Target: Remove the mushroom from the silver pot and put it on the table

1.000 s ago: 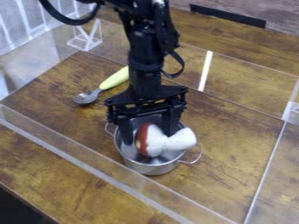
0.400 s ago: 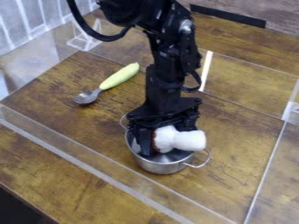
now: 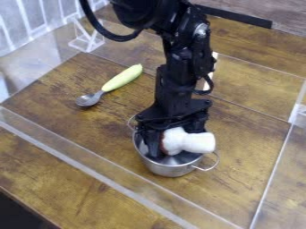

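Observation:
The silver pot (image 3: 171, 168) stands on the dark wood table (image 3: 66, 134), near its middle front. The mushroom lies on its side inside the pot: the white stem (image 3: 191, 141) pokes out to the right over the rim, and the red-brown cap is mostly hidden behind the fingers. My black gripper (image 3: 169, 137) points straight down into the pot. Its jaws stand open on either side of the mushroom's cap end, low at rim height. I cannot tell whether the fingers touch the mushroom.
A grey metal spoon (image 3: 88, 98) with a slim yellow-green handle lies to the left behind the pot. Clear acrylic walls (image 3: 72, 156) edge the tabletop at the front, the left and the right.
The gripper has sunk a little deeper into the pot and shifted slightly right over the mushroom, and the arm above it leans over more. The jaws stayed open.

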Robot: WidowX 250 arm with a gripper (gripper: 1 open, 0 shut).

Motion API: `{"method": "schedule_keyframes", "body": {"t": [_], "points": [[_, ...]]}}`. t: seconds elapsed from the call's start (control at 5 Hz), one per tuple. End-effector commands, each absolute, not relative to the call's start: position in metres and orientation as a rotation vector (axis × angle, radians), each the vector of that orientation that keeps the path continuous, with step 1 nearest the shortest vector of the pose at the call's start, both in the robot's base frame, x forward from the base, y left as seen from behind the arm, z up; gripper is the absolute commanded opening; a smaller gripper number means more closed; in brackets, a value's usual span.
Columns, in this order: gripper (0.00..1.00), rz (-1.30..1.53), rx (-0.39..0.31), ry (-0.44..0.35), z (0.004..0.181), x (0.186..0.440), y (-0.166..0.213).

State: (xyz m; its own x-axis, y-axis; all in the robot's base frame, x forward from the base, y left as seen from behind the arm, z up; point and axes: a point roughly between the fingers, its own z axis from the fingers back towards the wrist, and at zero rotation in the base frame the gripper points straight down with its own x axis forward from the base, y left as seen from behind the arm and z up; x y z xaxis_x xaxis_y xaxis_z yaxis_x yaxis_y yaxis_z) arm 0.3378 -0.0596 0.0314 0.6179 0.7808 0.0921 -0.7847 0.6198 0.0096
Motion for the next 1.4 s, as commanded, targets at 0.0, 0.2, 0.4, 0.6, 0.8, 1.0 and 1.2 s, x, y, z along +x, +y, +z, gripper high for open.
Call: {"method": "schedule_keyframes", "body": {"t": [0.0, 0.2, 0.4, 0.6, 0.8, 1.0, 1.2], "points": [[1.0, 0.887, 0.033, -0.125, 0.047, 0.351, -0.061], [1.0, 0.904, 0.039, -0.121, 0.047, 0.354, -0.06], [1.0, 0.921, 0.044, -0.116, 0.047, 0.356, -0.059], [1.0, 0.933, 0.05, -0.111, 0.046, 0.355, -0.057], [1.0, 0.944, 0.055, -0.106, 0.046, 0.353, -0.055], [1.0, 0.968, 0.061, -0.102, 0.042, 0.353, -0.035], [0.0, 1.012, 0.061, -0.098, 0.046, 0.346, -0.031]]}}
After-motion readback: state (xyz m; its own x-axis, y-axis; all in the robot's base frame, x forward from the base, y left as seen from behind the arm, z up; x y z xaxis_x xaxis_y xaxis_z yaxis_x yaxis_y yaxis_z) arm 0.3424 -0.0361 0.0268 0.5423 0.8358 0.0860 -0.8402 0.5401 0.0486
